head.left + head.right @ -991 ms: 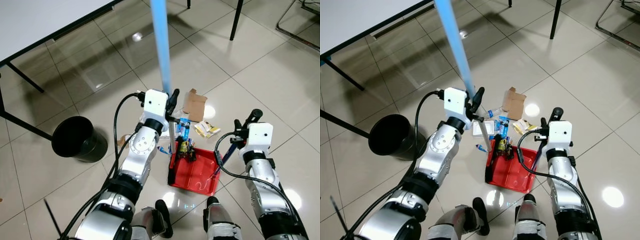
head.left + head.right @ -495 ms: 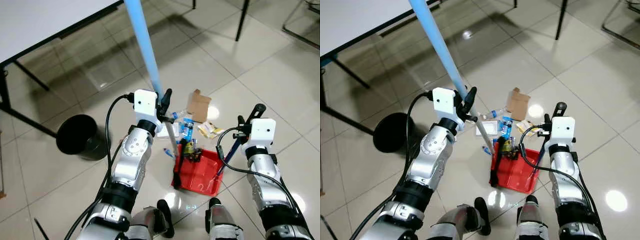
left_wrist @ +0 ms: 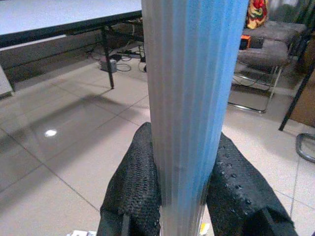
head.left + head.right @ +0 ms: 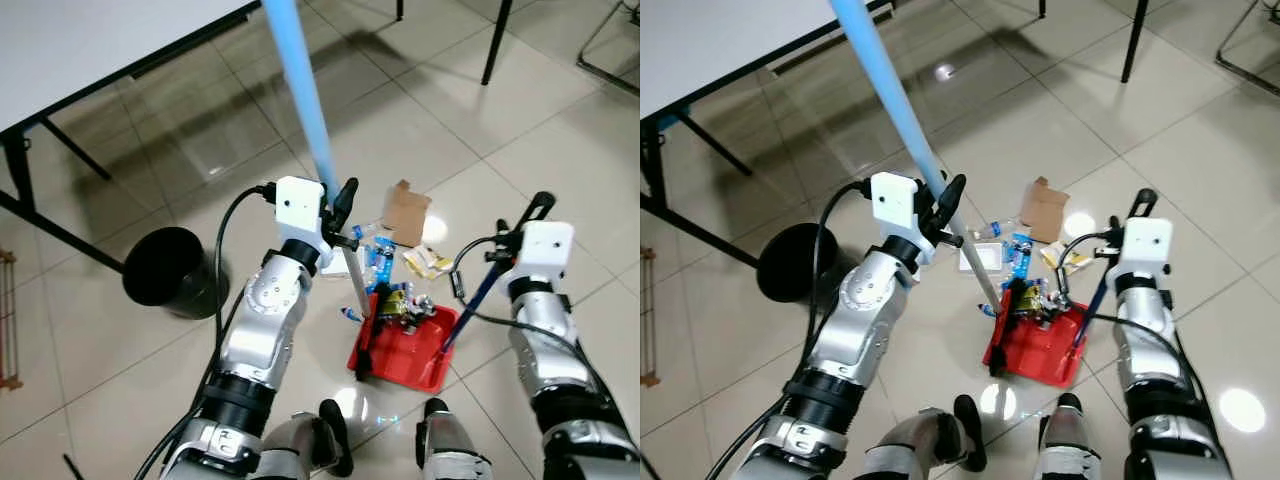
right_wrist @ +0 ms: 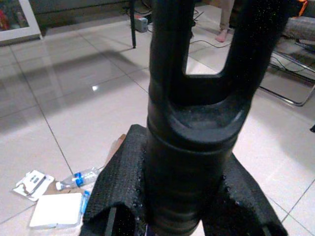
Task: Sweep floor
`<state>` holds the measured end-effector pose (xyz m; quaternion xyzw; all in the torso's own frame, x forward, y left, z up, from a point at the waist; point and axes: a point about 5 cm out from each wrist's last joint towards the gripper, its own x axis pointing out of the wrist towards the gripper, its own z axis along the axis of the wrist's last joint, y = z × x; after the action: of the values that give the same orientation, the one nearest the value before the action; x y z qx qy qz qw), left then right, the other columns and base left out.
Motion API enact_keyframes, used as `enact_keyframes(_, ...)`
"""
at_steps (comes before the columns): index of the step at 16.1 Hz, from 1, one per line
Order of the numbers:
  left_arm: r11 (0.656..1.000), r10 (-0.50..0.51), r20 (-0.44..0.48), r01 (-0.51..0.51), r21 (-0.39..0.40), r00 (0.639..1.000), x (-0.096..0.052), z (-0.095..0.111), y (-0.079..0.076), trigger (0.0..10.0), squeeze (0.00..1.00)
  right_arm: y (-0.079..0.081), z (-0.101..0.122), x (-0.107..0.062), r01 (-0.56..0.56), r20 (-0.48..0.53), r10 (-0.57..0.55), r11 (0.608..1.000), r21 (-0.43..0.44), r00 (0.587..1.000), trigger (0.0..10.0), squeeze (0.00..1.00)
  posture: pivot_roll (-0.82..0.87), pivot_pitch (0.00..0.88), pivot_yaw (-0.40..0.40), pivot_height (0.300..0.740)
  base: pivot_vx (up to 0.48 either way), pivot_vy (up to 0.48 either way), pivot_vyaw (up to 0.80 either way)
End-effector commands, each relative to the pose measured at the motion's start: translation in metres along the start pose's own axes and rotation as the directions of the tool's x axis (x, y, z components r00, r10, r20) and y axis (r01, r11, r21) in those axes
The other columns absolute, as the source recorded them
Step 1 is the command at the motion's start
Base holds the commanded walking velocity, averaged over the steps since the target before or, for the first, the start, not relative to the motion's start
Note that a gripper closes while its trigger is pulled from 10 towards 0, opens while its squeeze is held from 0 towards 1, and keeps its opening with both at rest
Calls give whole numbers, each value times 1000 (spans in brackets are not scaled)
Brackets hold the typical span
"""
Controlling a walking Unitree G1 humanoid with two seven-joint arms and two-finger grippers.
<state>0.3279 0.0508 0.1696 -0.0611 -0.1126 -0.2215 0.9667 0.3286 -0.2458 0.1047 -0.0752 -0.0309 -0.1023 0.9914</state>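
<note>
Litter is what you are chasing, and some of it already sits in the red dustpan [image 4: 405,345] just ahead of the robot's feet: a dark clump of wrappers at its far edge. Your left gripper [image 4: 343,200] is clamped on the blue broom handle [image 4: 305,95], both padded fingers [image 3: 135,189] pressed against its ribbed shaft, with the broom head down at the pan's left rim. Your right gripper [image 4: 537,208] is closed around the dustpan's black handle [image 5: 189,162], which runs down to the pan's right side. By the look of it you are partway through: a cardboard scrap [image 4: 406,212], a clear plastic bottle [image 5: 76,178], a white flat packet [image 5: 56,210] and a yellow wrapper [image 4: 428,262] lie on the tiles beyond the pan. A black bin [image 4: 165,270] stands near, to the left.
</note>
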Motion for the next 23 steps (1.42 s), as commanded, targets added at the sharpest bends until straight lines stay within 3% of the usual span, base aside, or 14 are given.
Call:
enact_keyframes(1, 1000, 19, 3, -19, 0, 1000, -5, 3, 10, 10000, 0, -9, -18, -8, 40, -86, -41, 999, -12, 996, 10000, 0, -154, 256, 256, 740, 0, 0, 0)
enact_keyframes(6, 998, 48, -4, -48, 34, 999, -12, 11, 27, 10000, 0, -18, -15, -3, 63, -75, -64, 998, -18, 995, 10000, 0, -148, 261, 257, 740, 0, 0, 0)
enact_keyframes(10, 980, 135, 22, -136, 142, 991, -24, 19, 57, 10000, 0, -11, -18, -4, 45, -81, -47, 999, -16, 996, 10000, 0, -144, 251, 254, 740, 0, 0, 0)
enact_keyframes(14, 959, 201, 26, -202, 198, 979, -34, 23, 81, 10000, 0, -11, -19, -4, 38, -82, -39, 999, -16, 996, 10000, 0, -143, 244, 245, 740, 0, 0, 0)
enact_keyframes(18, 956, 229, 39, -232, 180, 973, -44, 27, 87, 10000, 0, -12, -17, -3, 38, -73, -39, 999, -13, 997, 10000, 0, -143, 248, 237, 740, 0, 0, 0)
enact_keyframes(23, 932, 307, -2, -301, 204, 952, -70, 15, 95, 10000, 0, -4, -6, -1, 15, -22, -14, 999, 39, 1000, 10000, 0, -148, 249, 214, 740, 0, 0, 0)
